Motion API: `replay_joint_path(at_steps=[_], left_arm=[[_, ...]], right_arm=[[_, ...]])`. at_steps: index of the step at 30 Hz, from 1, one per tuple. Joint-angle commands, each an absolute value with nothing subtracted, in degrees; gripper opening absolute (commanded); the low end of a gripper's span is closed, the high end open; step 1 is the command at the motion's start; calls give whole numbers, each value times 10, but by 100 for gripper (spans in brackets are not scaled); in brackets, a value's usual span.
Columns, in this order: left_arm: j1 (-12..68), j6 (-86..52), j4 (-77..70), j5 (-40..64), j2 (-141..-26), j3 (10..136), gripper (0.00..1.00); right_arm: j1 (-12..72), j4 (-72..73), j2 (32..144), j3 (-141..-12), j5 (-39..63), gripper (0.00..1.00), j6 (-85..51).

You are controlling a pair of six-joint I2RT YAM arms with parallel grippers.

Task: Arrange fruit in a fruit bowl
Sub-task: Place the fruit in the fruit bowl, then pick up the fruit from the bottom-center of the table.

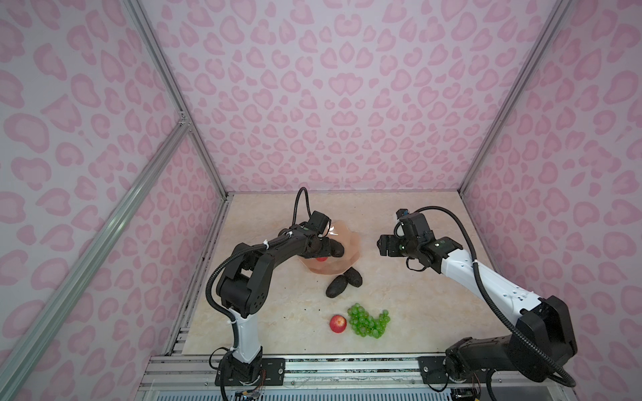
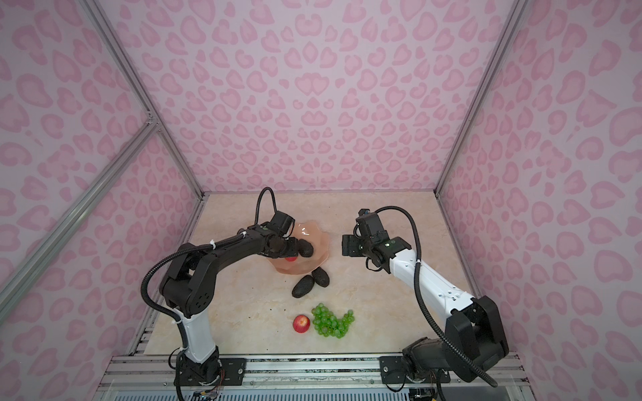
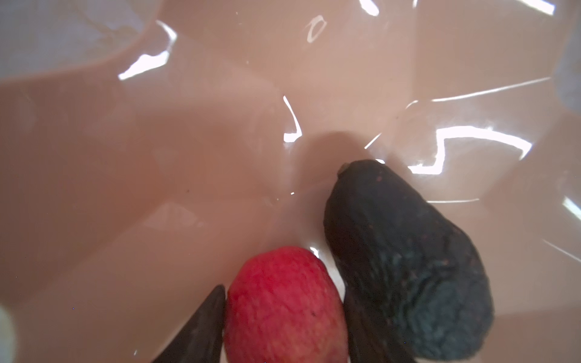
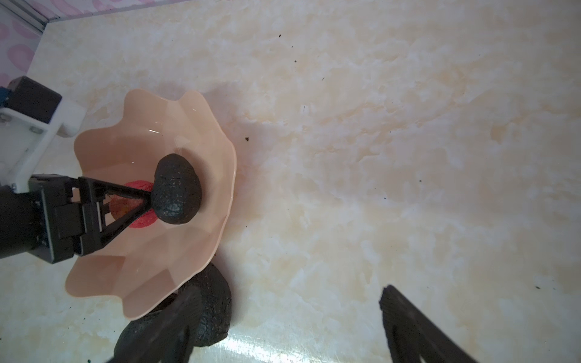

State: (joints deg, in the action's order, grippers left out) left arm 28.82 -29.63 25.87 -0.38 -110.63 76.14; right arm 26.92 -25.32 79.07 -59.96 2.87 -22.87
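Observation:
The peach-pink fruit bowl (image 1: 349,243) (image 4: 157,267) stands left of the table's centre. In it lie a dark avocado (image 1: 336,248) (image 3: 408,267) and a red apple (image 3: 283,314) (image 4: 141,220). My left gripper (image 3: 283,292) reaches into the bowl, its fingers against both sides of that apple. Two more avocados (image 1: 353,276) (image 1: 336,287) lie touching the bowl's near rim. Nearer the front lie a second red apple (image 1: 338,323) and green grapes (image 1: 368,321). My right gripper (image 1: 382,244) (image 4: 289,314) hovers open and empty, right of the bowl.
Pink patterned walls (image 1: 347,104) close in the marble table (image 1: 417,312) on three sides. A metal rail (image 1: 330,364) with both arm bases runs along the front. The left arm (image 1: 264,250) stretches over the bowl's left side.

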Motion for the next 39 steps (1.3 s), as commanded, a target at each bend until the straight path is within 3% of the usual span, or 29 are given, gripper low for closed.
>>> replay_joint_path(at_steps=[1,9,18,27,39], left_arm=[[287,-314,266,8,-1116,788,71],[268,-326,267,-27,-1034,778,77],[196,-341,187,-146,-761,630,88],[140,-362,162,-162,-601,524,94],[110,-372,169,-137,-568,497,95]], right_arm=[[286,-278,788,-597,7,90,-215],[440,-320,790,-615,-25,87,-152],[669,-367,844,-636,-38,81,-91],[719,-363,918,-640,4,74,-85],[721,-333,995,-641,4,59,-85]])
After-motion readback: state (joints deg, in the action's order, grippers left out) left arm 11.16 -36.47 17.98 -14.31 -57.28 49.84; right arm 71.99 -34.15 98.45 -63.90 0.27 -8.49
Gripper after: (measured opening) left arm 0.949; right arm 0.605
